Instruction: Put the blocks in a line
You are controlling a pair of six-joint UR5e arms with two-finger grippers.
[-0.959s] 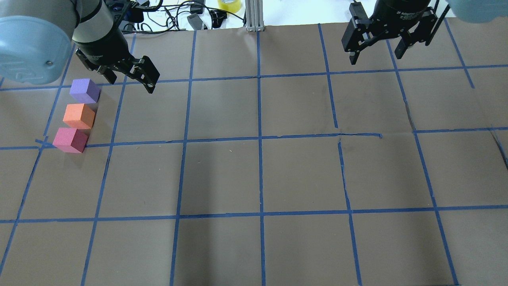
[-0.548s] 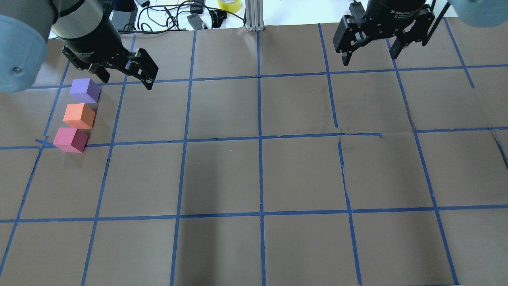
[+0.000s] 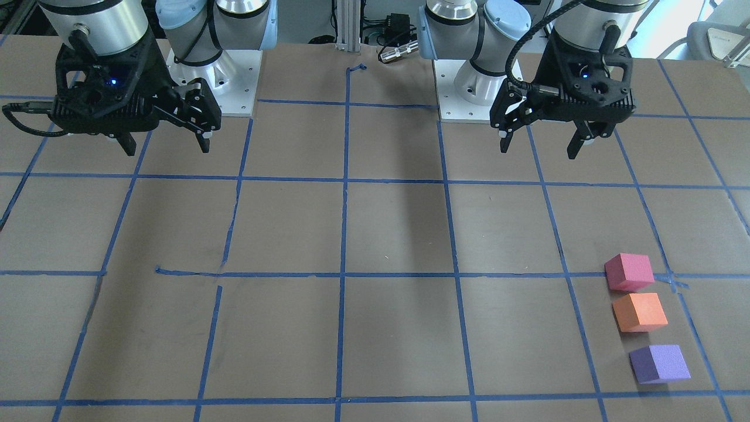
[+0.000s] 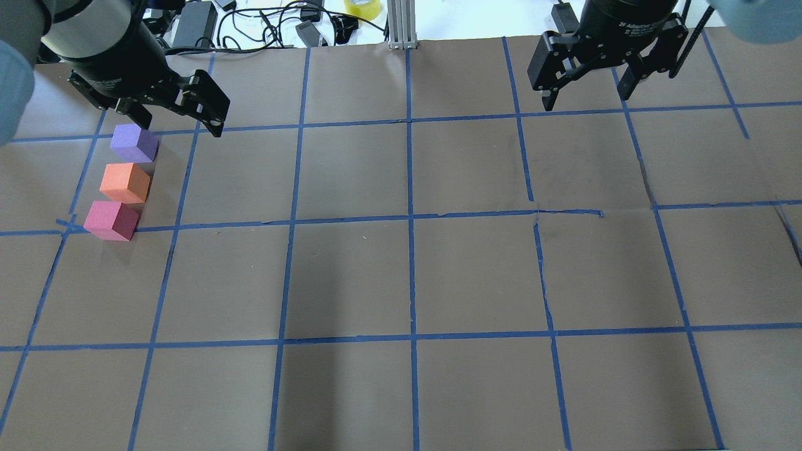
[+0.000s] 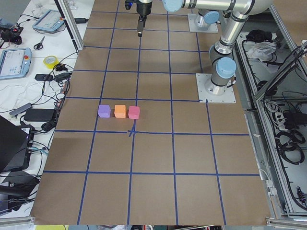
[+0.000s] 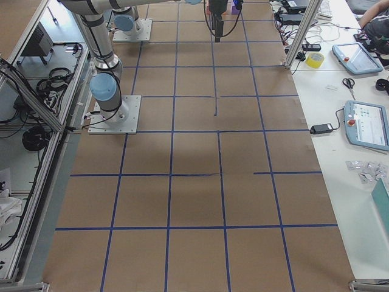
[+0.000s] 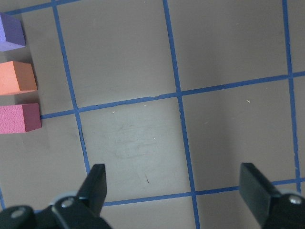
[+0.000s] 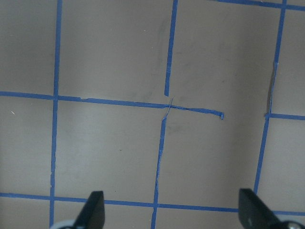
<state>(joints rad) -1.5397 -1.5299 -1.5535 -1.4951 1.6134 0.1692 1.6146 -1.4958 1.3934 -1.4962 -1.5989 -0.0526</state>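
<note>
The purple block [image 4: 133, 142], orange block [image 4: 124, 182] and pinkish-red block [image 4: 111, 220] stand in a short straight row on the brown table at the far left, close together. They also show in the front view: the pinkish-red block [image 3: 629, 272], the orange block [image 3: 639, 312] and the purple block [image 3: 659, 363]. My left gripper [image 4: 180, 125] is open and empty, raised just right of and nearer me than the purple block. In the left wrist view the row [image 7: 16, 78] lies at the left edge. My right gripper [image 4: 587, 100] is open and empty at the far right.
Blue tape lines [image 4: 410, 219] form a grid on the brown paper. Cables, a power brick [image 4: 195, 22] and a yellow tape roll [image 4: 362, 7] lie beyond the far edge, beside an aluminium post [image 4: 401, 25]. The arm bases [image 3: 463, 70] stand at the robot's side.
My left gripper has moved left and toward the far edge, staying open. My right gripper has shifted slightly left. The three blocks have not moved.
</note>
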